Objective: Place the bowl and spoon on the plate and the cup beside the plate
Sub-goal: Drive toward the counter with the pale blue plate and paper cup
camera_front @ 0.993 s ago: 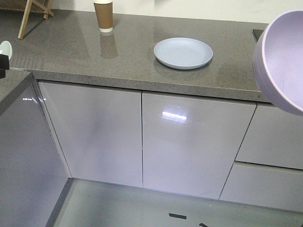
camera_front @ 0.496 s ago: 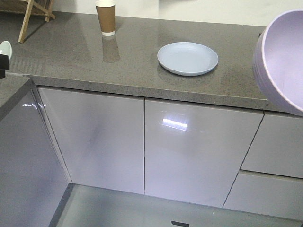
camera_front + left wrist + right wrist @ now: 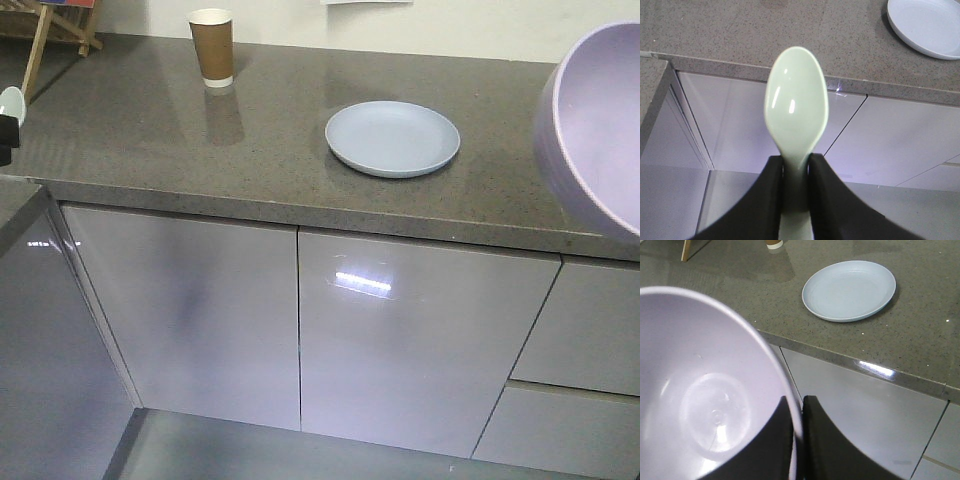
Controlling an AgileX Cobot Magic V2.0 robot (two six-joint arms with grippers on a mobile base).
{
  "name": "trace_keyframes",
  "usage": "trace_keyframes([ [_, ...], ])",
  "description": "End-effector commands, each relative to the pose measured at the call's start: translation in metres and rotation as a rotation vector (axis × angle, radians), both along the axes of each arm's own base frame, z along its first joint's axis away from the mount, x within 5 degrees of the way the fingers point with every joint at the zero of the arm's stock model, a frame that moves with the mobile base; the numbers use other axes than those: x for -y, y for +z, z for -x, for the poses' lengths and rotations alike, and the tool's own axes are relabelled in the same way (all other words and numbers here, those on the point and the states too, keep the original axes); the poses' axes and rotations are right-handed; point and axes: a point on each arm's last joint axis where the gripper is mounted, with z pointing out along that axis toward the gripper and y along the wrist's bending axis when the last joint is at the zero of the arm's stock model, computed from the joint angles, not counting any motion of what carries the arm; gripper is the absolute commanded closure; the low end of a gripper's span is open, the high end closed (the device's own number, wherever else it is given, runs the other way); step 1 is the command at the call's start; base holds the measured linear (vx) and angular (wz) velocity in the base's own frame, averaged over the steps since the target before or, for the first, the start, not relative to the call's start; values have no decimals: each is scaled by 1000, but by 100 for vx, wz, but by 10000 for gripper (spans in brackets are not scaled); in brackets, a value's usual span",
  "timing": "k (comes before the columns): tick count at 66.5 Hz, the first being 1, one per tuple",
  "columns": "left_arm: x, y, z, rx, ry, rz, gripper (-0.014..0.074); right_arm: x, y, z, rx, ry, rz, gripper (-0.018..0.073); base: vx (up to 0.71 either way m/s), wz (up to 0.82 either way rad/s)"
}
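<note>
The pale blue plate lies flat on the grey counter, also seen in the left wrist view and the right wrist view. The brown paper cup stands upright at the back left. My left gripper is shut on the handle of the mint-green spoon, held in the air in front of the cabinets; its head shows at the front view's left edge. My right gripper is shut on the rim of the lavender bowl, which fills the front view's right edge.
The grey stone counter runs over glossy white cabinet doors and drawers. A wooden stand sits at the back left corner. A side counter juts out at the left.
The whole view has shifted: the counter, plate and cup now sit lower in the front view and the cup further left. Both grippers keep their hold on spoon and bowl.
</note>
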Motion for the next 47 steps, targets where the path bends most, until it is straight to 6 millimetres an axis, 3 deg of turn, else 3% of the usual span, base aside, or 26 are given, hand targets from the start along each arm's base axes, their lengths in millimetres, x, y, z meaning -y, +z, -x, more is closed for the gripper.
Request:
trace_keyframes([
  [1, 2, 17, 4, 94, 7, 28, 602, -3, 16, 4, 92, -14, -20, 564, 9, -3],
  [47, 2, 17, 4, 94, 7, 28, 602, -3, 16, 4, 92, -14, -20, 564, 8, -3],
])
